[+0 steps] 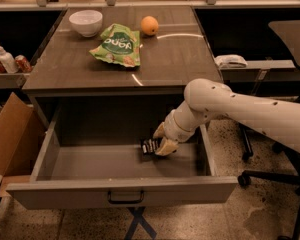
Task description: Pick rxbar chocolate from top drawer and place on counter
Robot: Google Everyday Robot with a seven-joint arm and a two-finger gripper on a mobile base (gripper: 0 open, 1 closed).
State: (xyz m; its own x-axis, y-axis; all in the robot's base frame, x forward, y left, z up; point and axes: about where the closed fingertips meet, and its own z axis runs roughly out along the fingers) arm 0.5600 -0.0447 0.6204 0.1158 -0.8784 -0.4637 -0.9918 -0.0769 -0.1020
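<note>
The top drawer (65, 161) is pulled open, its front panel and dark handle (125, 199) facing me. The rxbar chocolate (148, 146), a small black bar with white lettering, is at the right middle of the drawer. My gripper (162, 143) reaches down into the drawer from the right and is shut on the bar's right end, holding it slightly above the drawer floor. The counter (165, 59) is the wood-grain top right above the drawer.
On the counter are a white bowl (85, 22), a green snack bag (117, 45) and an orange (149, 25). A cardboard box (10, 134) stands left of the drawer. Side shelves hold bottles (5, 60) at left and a white object (230, 61) at right. An office chair base (270, 169) is at right.
</note>
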